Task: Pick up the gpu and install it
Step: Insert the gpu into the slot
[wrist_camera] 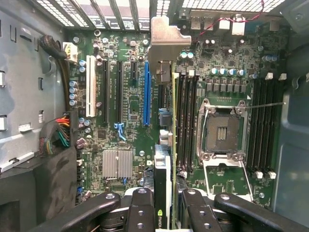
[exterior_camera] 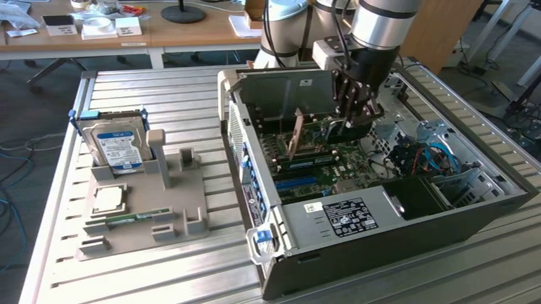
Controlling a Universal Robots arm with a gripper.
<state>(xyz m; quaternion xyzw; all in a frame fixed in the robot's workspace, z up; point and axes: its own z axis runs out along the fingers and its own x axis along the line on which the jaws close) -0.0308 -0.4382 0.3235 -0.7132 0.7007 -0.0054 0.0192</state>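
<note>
The pincer [wrist_camera: 166, 212] is clamped on the gpu [wrist_camera: 162, 179], which hangs edge-on above the motherboard [wrist_camera: 116, 121] inside the open case [exterior_camera: 406, 221]; the card looks light, stiff yet fragile, best gripped across its flat faces, away from its contacts.

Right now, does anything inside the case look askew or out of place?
The gpu hangs off line: its edge runs beside the long blue slot, toward the memory slots, not over it.
</note>
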